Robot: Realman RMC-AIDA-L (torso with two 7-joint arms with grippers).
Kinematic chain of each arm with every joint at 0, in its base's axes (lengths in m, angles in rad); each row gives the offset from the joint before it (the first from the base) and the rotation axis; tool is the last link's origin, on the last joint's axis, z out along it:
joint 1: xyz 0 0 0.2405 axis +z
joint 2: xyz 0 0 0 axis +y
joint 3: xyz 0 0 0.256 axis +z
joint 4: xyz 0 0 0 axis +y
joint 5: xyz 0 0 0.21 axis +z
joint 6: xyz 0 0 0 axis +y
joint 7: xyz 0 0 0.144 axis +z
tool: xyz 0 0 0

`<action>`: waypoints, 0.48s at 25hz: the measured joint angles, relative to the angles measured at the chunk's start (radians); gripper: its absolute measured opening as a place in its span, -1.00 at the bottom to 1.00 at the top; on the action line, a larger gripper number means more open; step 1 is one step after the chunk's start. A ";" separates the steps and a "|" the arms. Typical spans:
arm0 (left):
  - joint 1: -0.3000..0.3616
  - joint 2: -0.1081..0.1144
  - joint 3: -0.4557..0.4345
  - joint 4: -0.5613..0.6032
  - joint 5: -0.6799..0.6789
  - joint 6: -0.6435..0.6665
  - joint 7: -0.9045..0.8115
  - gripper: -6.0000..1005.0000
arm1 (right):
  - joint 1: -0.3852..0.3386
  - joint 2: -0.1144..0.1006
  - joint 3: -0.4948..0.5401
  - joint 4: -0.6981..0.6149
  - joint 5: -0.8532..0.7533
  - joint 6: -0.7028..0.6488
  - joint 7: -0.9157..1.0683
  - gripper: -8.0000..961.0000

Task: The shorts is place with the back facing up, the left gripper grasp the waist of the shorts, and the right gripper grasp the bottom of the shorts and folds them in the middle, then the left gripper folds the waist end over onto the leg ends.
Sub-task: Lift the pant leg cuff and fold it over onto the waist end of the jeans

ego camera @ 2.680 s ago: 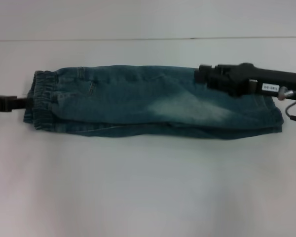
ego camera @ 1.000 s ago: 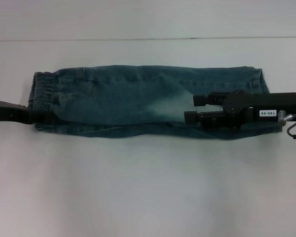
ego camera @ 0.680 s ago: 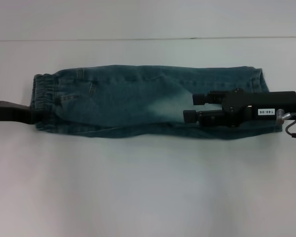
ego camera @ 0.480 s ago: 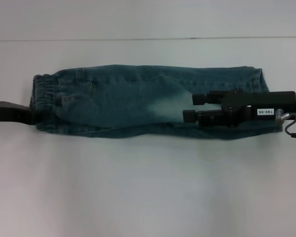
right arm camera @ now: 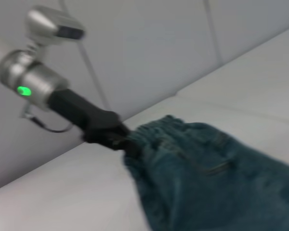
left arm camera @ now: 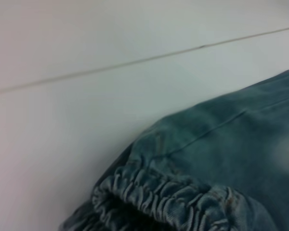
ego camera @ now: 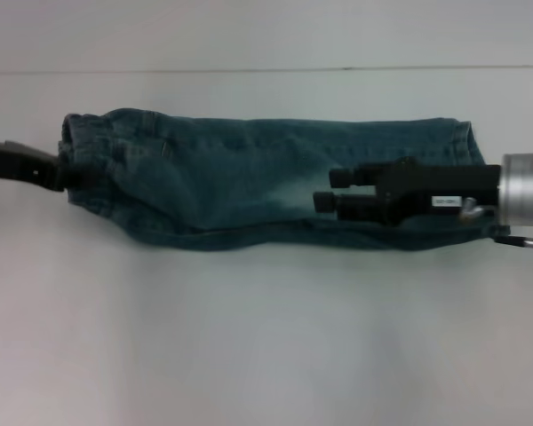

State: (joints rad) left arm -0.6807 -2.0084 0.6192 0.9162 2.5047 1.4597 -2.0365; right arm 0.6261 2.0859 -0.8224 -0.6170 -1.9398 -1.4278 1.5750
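White table (ego camera: 266, 355), folded shorts (ego camera: 249, 177); left tool (ego camera: 64, 173) clenching waist (ego camera: 80, 146), right tool (ego camera: 324, 191) released.

The head view looks down from above on the whole bench (ego camera: 266, 337). The left wrist view sits close over the waistband (left arm camera: 159, 199). The right wrist view faces that same waistband (right arm camera: 156, 132) from farther off.

Bare robot lab bench; plain white tabletop (ego camera: 266, 337); blank white wall (right arm camera: 144, 38) behind.

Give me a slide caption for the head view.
Left gripper lifts the waist of the half-folded shorts; right gripper moves open over the middle of the legs.
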 joint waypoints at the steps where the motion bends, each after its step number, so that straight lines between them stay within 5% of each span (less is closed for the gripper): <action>1: -0.012 0.002 0.000 0.023 0.000 0.026 -0.009 -0.76 | 0.009 0.002 0.003 0.033 0.020 0.036 -0.028 0.60; 12: -0.147 0.033 0.004 0.119 -0.013 0.146 -0.087 -0.76 | 0.121 0.024 0.011 0.559 0.768 0.474 -0.809 -0.46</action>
State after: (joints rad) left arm -0.8279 -1.9756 0.6227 1.0356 2.4920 1.6054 -2.1235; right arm 0.7473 2.1098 -0.8114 -0.0577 -1.1717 -0.9538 0.7662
